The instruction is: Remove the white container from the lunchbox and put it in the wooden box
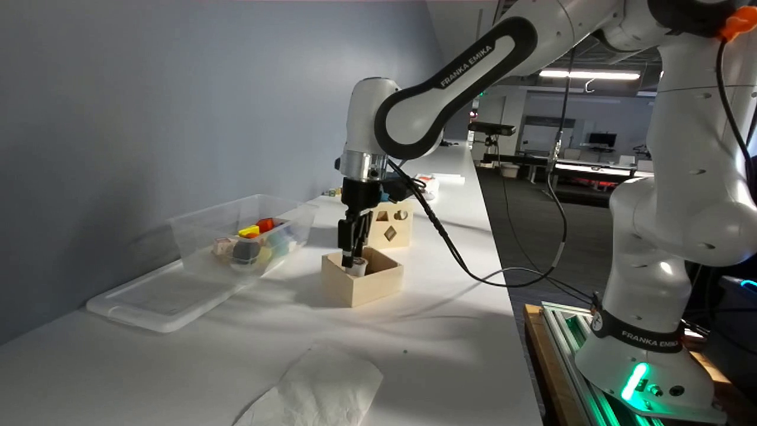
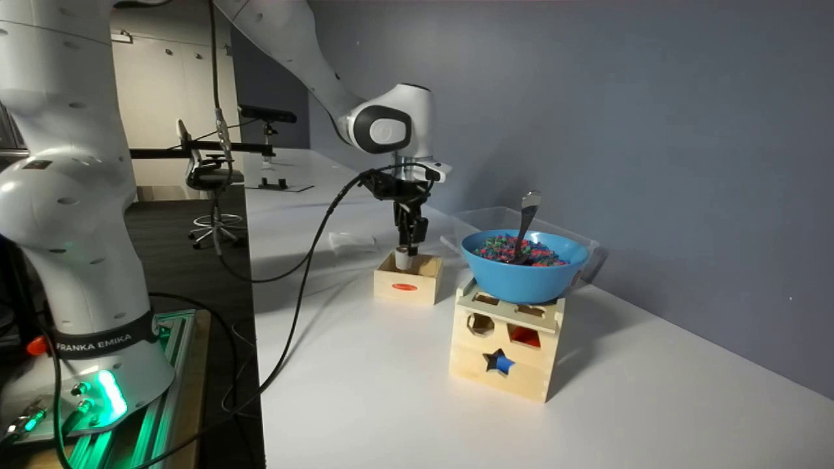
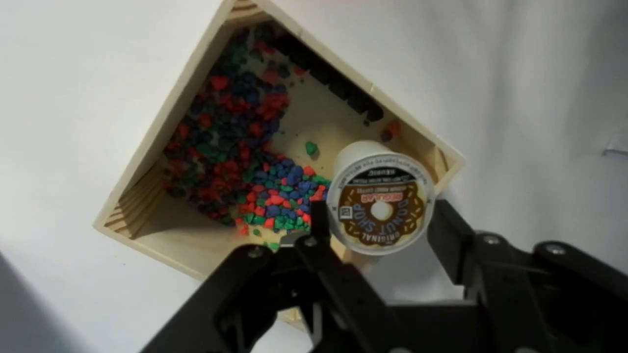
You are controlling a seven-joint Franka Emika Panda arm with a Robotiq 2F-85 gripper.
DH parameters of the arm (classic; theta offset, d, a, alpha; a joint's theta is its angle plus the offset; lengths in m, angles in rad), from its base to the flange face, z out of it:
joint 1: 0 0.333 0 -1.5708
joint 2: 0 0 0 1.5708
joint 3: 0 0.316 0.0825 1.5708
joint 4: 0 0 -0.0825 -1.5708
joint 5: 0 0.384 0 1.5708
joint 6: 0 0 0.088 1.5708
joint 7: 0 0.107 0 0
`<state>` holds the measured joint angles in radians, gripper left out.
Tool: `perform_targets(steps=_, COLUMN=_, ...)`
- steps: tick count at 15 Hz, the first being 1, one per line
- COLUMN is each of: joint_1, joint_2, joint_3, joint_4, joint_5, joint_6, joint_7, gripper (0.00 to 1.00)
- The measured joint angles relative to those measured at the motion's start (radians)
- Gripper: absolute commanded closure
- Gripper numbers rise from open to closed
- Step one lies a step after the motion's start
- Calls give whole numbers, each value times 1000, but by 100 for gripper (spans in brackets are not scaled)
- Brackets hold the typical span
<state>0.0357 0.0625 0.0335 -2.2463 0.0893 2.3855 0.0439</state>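
Wrist view | my gripper (image 3: 381, 223) is pinching white container (image 3: 380, 198) by its sides | probably for release into wooden box (image 1: 377, 286), standing between long edges of worktop (image 1: 449, 355)

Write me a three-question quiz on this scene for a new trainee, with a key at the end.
1. True or false: the clear plastic lunchbox is empty.
2. Fill in the blank: a ____ bowl rests on the wooden shape-sorting cube.
3. Multiple choice: where is the Keurig coffee pod? (a) in the lunchbox; (b) in the bowl; (c) in the gripper, at the wooden box.

Key: 1. False; it holds coloured blocks. 2. Blue. 3. c.
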Motion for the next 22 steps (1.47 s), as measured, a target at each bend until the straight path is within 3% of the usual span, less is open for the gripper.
perform_targets(steps=10, joint_1=4, joint_2=27, joint_3=2, joint_4=0, joint_5=1, joint_6=2, joint_7=0, gripper=71)
perform_targets(steps=11, joint_1=4, joint_2=27, joint_3=2, joint_4=0, joint_5=2, joint_6=2, joint_7=0, gripper=21)
perform_targets(steps=13, joint_1=4, joint_2=27, joint_3=2, joint_4=0, joint_5=7, joint_6=2, joint_7=-1, gripper=16)
perform_targets(steps=15, joint_1=3, joint_2=27, joint_3=2, joint_4=0, joint_5=12, joint_6=2, joint_7=-1, gripper=2)
perform_targets(steps=22, joint_1=-4, joint_2=22, joint_3=1, joint_4=-1, joint_5=42, joint_6=10, joint_7=-20, gripper=0)
